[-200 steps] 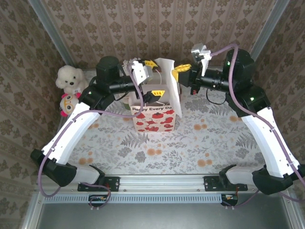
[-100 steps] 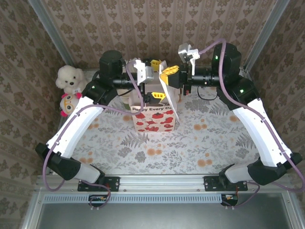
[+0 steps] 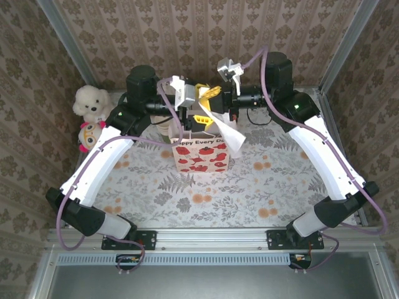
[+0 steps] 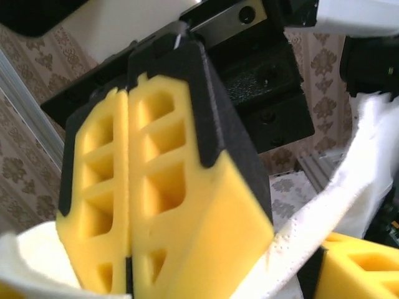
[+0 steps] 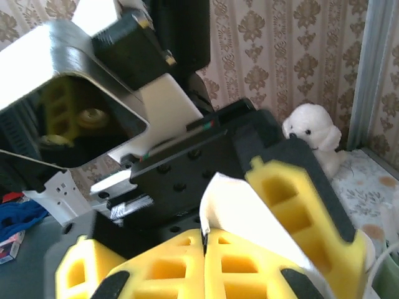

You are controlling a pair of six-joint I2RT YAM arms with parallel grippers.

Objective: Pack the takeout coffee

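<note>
The right gripper (image 3: 207, 94) pinches a white paper napkin (image 3: 232, 134) above the red-flowered paper bag (image 3: 201, 157). The open left gripper (image 3: 199, 104) straddles it, probably for a handover.

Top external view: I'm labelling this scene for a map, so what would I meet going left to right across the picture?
White plush dog → poppy-printed paper bag → right arm's white forearm. The white napkin overlaps the bag's right edge, so I leave it out.
</note>
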